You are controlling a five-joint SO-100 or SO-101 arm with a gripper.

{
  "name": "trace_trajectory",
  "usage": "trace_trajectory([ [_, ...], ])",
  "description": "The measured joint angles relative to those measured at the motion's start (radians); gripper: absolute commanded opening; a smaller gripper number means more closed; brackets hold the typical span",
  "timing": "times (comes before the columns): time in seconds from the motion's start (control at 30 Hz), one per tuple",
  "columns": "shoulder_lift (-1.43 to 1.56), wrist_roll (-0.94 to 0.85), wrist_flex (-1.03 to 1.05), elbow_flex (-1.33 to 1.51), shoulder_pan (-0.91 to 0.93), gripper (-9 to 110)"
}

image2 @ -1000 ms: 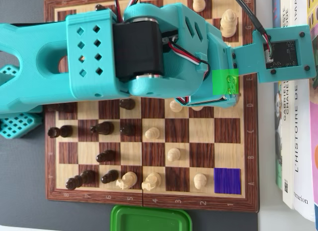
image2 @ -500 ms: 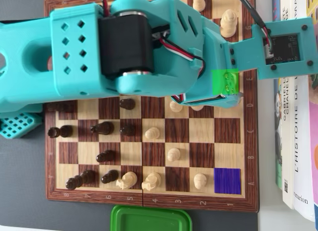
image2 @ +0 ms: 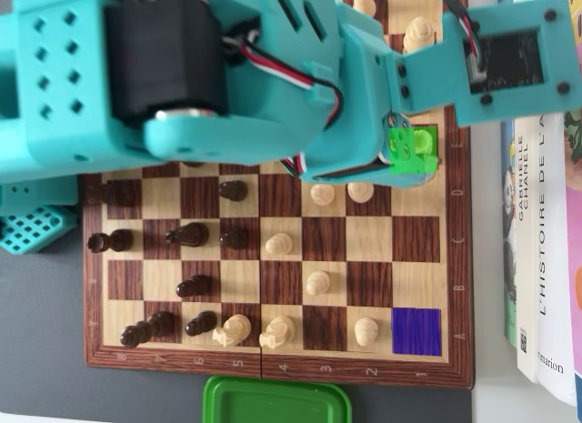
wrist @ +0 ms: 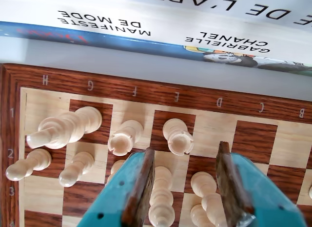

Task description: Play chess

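Teal claw (wrist: 185, 188); brown-and-cream checkered board (image2: 364, 259).

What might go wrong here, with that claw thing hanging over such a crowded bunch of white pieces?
The open tool is empty, raised above the white pieces; those seen through the gap stand below the fingers, so closing now would catch neither. The white pieces just ahead are tightly packed; a small sideways drift on the way down could knock them over.
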Motion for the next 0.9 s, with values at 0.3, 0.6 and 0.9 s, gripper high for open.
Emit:
trace_trajectory([
  [0.3, 0.23, 0.0, 0.0, 0.175, 0.011, 19],
  [0.6, 0.499, 0.003, -0.074, 0.396, 0.049, 19],
  [0.9, 0.779, 0.002, -0.305, 0.666, 0.107, 19],
])
